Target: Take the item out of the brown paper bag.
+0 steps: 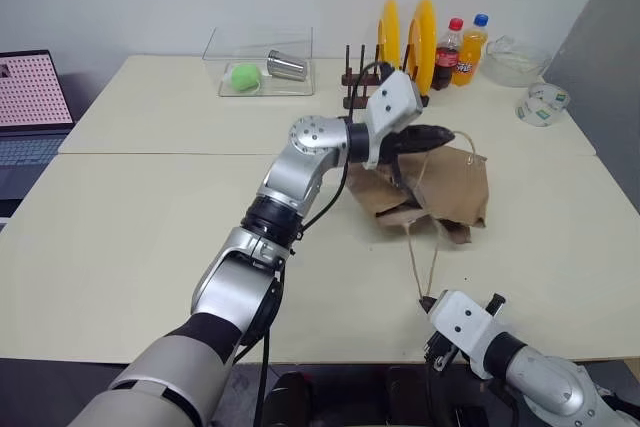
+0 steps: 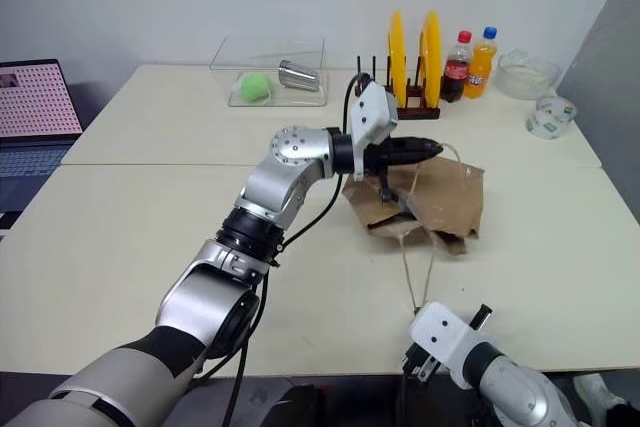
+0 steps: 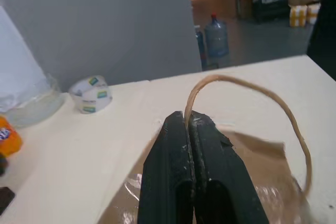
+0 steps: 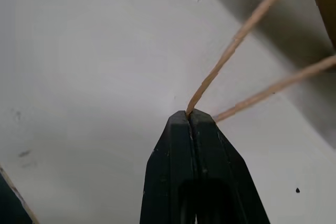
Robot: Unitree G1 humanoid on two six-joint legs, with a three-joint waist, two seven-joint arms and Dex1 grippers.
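Laptop (image 1: 30, 117): at the far left table edge, screen lit, well apart from my work.
Near-left table (image 1: 120, 247): bare cream surface, wide room on my left side; a seam runs across between two tabletops.
Clear bin (image 1: 262, 65): back centre-left, holding a green ball (image 1: 246, 76) and a steel cup (image 1: 287, 66) lying on its side.
My left gripper (image 1: 440, 134): raised above the bag, pointing level toward my right; fingers (image 3: 178, 166) pressed together, pinching one cord handle (image 3: 262, 95), which arcs up and over from the tips.
Brown paper bag (image 1: 455, 187): crumpled, lying on the table just right of centre, under and beside my left gripper; mouth creased toward me.
Item: I cannot see it; the bag's folds hide whatever is inside.
Dish rack (image 1: 405, 42): behind the bag, two yellow plates upright, cola and orange soda bottles (image 1: 466, 51) just beside it.
My right gripper (image 1: 428, 303): low at the near table edge, fingers (image 4: 178, 166) shut tight on the second cord handle (image 1: 420, 247), which stretches from the bag to my fingertips.
Far right: glass bowl (image 1: 515, 59) and tape roll (image 1: 543, 103) near the back corner; open tabletop between them and the bag.
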